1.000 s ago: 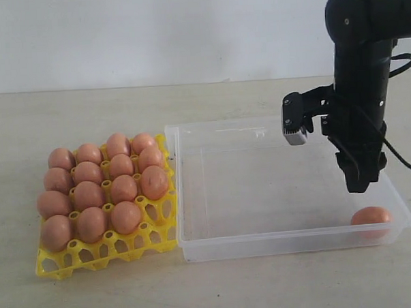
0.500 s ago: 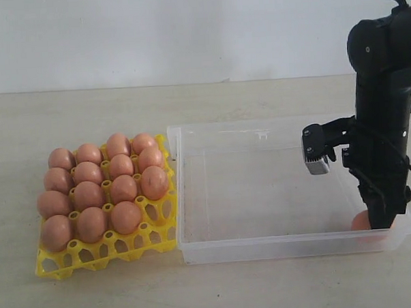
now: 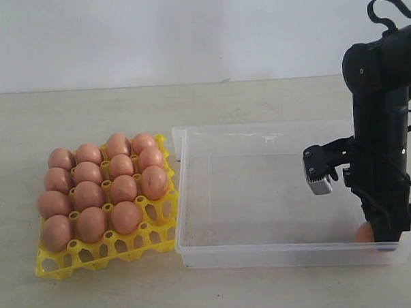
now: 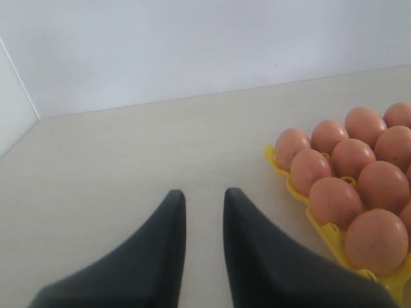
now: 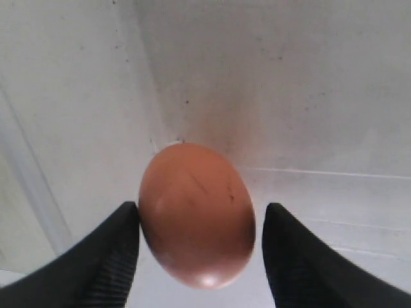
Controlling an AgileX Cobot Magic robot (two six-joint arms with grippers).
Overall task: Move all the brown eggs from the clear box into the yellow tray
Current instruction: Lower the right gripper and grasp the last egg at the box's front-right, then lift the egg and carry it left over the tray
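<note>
Right gripper straddling the lone egg in a corner of the clear box.

Exterior view: the yellow tray (image 3: 53, 264) sits at the tabletop's (image 3: 88, 111) left, just beside the clear box (image 3: 264, 250). It carries fifteen brown eggs (image 3: 124, 188), and its near row of cups is bare. The right gripper (image 3: 385, 238) reaches down into the box's near right corner, where the lone egg (image 3: 363, 233) peeks out beside it. Left wrist view: the left gripper (image 4: 203, 192) hangs over bare tabletop next to the tray's eggs, its fingers a narrow gap apart with nothing between them. Right wrist view: the right gripper (image 5: 200, 212) is spread around the lone egg (image 5: 196, 215) on the box floor, with one pad (image 5: 119, 240) at the shell and a sliver of gap at the other, not clamped.
</note>
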